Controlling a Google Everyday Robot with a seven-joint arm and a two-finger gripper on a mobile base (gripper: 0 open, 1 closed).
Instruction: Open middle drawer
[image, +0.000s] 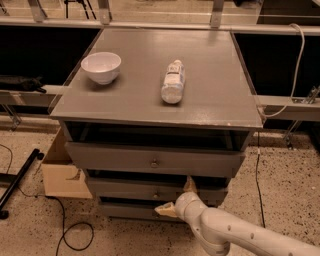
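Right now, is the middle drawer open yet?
Not yet. Done: the gripper is down at the middle drawer, open. In hand: it sits just right of the round knob, gripping nothing. Left: close on the knob and pull the drawer out.
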